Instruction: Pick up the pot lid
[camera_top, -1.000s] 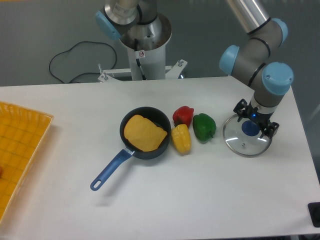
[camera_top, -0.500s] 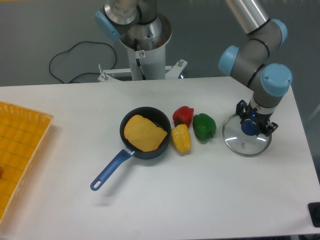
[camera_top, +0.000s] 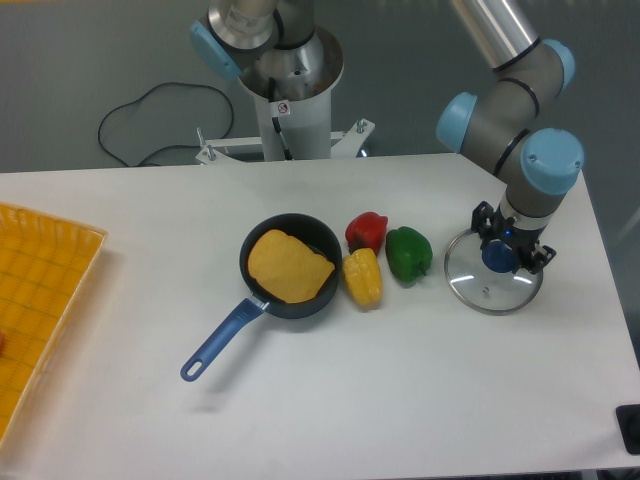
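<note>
The hand is at the blue knob of the pot lid, right of the frame; whether it grips, I cannot tell. The lid lies on the desk.

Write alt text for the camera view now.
Gripper at the blue knob of a clear pot lid on a white table. To its left in the picture lie a green pepper, yellow vegetable, red vegetable and black pan holding something yellow.

A black pan with a blue handle contains a yellow item; red, yellow and green vegetables lie right of it, a yellow-orange crate far left.
</note>
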